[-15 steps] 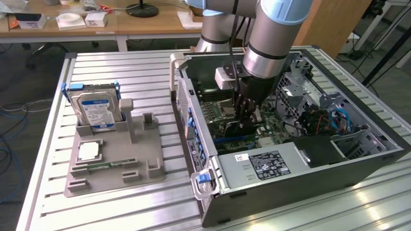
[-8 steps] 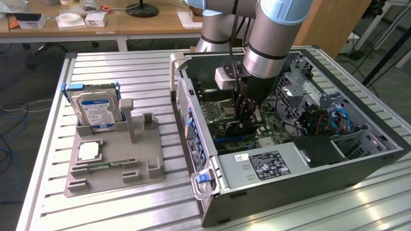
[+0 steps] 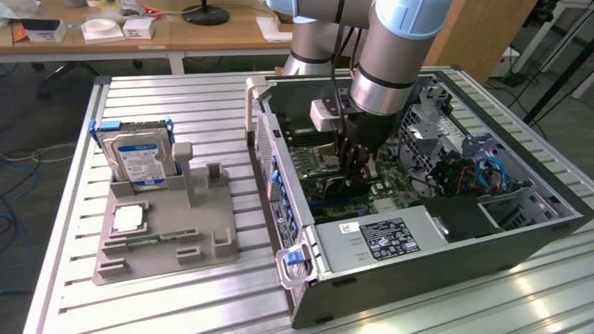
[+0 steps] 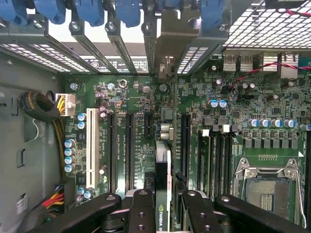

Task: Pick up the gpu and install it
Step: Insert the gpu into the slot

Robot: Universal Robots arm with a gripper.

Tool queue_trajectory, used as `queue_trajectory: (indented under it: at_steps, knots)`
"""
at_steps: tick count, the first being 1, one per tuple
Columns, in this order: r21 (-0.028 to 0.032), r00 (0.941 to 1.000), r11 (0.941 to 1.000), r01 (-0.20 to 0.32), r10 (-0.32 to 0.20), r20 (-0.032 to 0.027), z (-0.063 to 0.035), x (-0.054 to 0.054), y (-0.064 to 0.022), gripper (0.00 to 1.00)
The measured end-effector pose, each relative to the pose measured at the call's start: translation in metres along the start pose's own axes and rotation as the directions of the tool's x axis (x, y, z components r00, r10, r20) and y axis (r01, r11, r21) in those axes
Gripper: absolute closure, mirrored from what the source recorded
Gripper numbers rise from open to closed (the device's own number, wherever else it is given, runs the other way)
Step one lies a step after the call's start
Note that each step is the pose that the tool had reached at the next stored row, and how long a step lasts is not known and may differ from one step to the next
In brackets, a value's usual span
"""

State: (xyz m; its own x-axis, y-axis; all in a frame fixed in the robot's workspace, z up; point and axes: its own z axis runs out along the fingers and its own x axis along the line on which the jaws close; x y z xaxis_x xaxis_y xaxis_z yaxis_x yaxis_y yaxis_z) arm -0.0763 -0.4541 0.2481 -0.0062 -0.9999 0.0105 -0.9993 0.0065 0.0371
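While a hard drive (image 3: 136,158) stands on the tabletop (image 3: 204,104) at the exterior view's left, my end effector (image 4: 164,208), reaching straight down into the open computer case (image 3: 446,257), pinches the gpu (image 4: 162,184) edge-on over the motherboard (image 4: 141,131).

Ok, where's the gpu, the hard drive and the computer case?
gpu (image 4: 163,194): wrist view, its thin edge between the fingers.
hard drive (image 3: 138,158): exterior view, its blue label.
computer case (image 3: 519,247): exterior view, its dark side wall.

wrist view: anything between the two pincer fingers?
Yes: the gpu, seen edge-on, sits between the pincer fingers above the motherboard, in the wrist view.
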Motion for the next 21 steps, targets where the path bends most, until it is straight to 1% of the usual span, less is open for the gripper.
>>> queue_trajectory:
  at_steps: [6, 21]
  knots:
    - [0.0001, 1.0, 1.0, 0.0, 0.0, 0.0002, 0.0006, 0.0, 0.0, 0.74]
    - [0.0001, 1.0, 1.0, 0.0, 0.0, 0.0, 0.0068, -0.0001, -0.0002, 0.74]
